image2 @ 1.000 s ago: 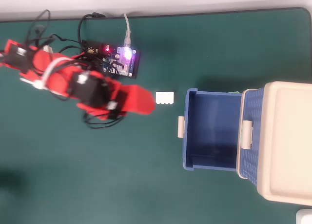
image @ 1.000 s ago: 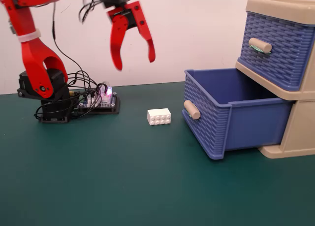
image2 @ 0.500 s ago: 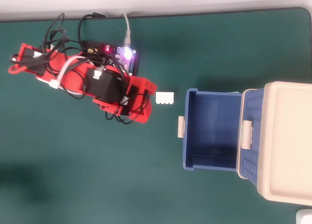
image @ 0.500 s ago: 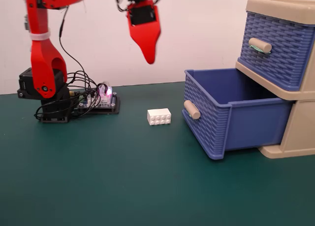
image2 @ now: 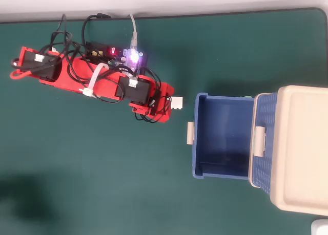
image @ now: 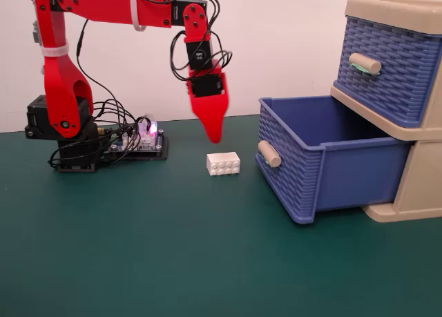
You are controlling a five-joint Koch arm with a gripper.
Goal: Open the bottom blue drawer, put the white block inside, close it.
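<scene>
one red tool [image: 215, 136] hangs tip-down just above the white block [image: 223, 163] on the green desk [image: 173, 248], jaw state unreadable; bottom blue drawer [image: 324, 161] stands open.

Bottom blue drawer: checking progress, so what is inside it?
Nothing: the bottom blue drawer shows bare floor. The white block sits outside on the table; the rear part is hidden under the cabinet.

Hobby bench — bare circuit board [image: 141, 141], loose wires [image: 114, 113].

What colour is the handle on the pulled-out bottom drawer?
Beige. The handle on the bottom blue drawer shows best in the fixed view.
</scene>
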